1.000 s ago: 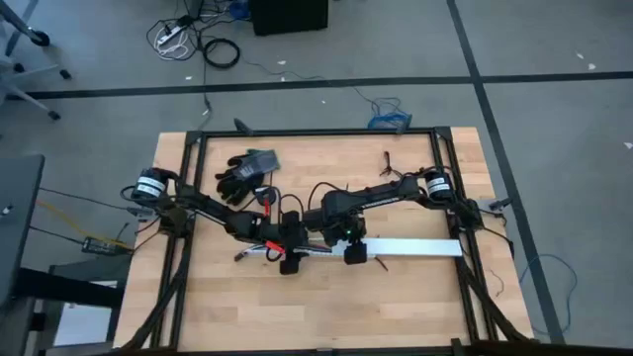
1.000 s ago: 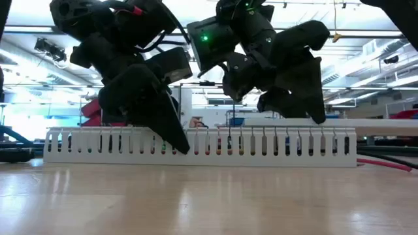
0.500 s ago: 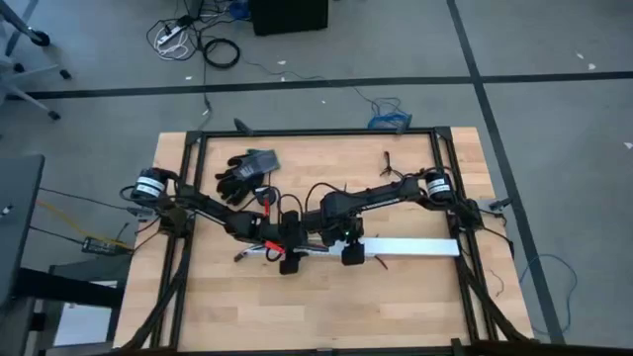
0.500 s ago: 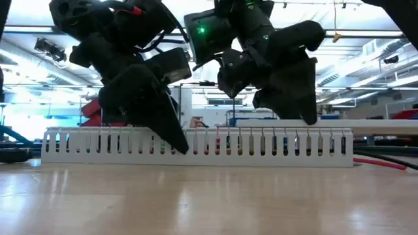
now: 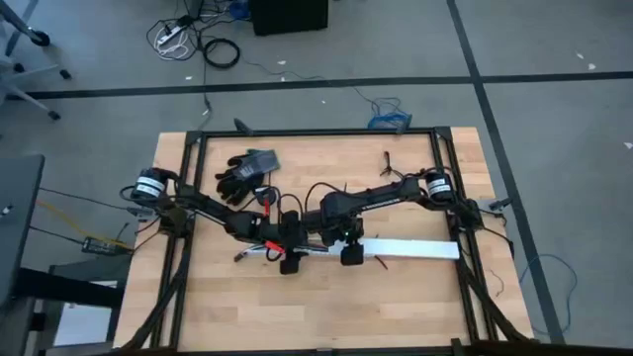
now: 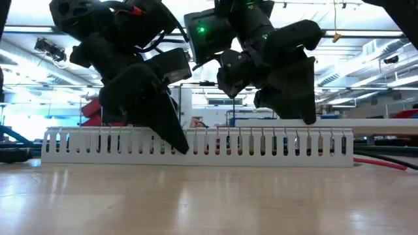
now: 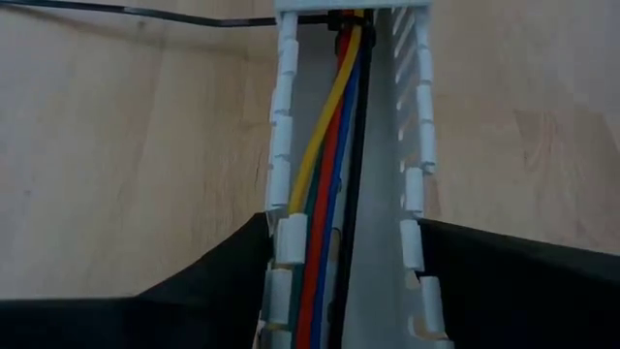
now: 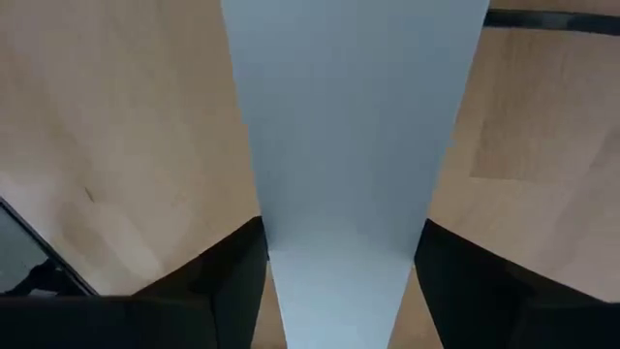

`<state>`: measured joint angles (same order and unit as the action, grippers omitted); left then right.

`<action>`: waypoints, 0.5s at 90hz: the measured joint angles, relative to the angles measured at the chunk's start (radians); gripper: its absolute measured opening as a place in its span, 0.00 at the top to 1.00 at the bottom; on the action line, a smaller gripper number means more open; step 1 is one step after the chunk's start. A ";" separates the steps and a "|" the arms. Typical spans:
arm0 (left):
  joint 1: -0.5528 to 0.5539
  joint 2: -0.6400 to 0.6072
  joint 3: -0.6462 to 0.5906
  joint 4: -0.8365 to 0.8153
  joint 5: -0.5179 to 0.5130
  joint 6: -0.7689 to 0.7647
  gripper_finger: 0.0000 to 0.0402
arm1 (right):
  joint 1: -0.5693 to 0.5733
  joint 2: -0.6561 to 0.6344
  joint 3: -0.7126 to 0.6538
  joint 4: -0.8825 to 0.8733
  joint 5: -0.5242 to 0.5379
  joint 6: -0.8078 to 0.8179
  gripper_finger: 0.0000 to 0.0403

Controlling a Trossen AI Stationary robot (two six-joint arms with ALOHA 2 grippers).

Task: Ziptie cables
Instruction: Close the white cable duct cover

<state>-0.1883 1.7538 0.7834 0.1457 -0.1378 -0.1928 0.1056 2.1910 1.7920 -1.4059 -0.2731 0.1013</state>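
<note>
The cables, yellow, red, blue and black wires, lie lengthwise inside a white slotted channel that rests on the wooden table. My left gripper straddles this channel at mid-table. A thin black strap, apparently the ziptie, is looped around the cables, its tail sticking out over the wood. My right gripper stands just right of the left one, shut on a flat white cover strip that reaches toward the table's right edge. My left gripper has the channel between its two fingers, one on each slotted side wall. The fingers come from above, slanting, and lie across it. The channel rests on the table. My right gripper pinches the white cover strip by its two long edges, near its left end. Its fingers lie across the strip, which runs level toward the table's right.
A pair of black gloves lies at the far left of the table, and a small black forked clip at the far right. A black frame rail borders the table. A red wire lies right of the channel.
My right gripper has gone a little toward the table's left edge with the cover strip, which stays level. The slotted channel has slid slightly the same way. My left gripper has kept still.
</note>
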 joint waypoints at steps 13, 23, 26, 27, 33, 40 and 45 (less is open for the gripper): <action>0.000 0.000 0.000 -0.001 0.000 0.000 0.43 | 0.004 0.000 0.000 0.007 0.000 0.003 0.42; 0.000 0.000 0.000 -0.001 0.000 -0.003 0.43 | 0.004 -0.001 0.000 0.014 0.000 0.003 0.42; 0.000 0.000 0.000 -0.001 0.000 -0.004 0.43 | 0.004 -0.001 0.000 0.017 0.000 0.003 0.42; 0.000 0.000 0.000 -0.001 0.000 -0.004 0.43 | 0.004 -0.001 0.000 0.017 0.000 0.003 0.42; 0.000 0.000 0.000 -0.002 0.000 -0.006 0.43 | 0.005 -0.001 0.000 0.020 0.007 0.003 0.42; 0.000 0.000 0.000 -0.002 0.000 -0.009 0.43 | 0.006 -0.001 0.000 0.023 0.013 0.003 0.42; 0.000 0.000 0.000 -0.002 0.000 -0.010 0.43 | 0.006 -0.002 0.000 0.024 0.014 0.003 0.42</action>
<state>-0.1886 1.7538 0.7837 0.1436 -0.1379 -0.2028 0.1112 2.1895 1.7916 -1.3815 -0.2596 0.1047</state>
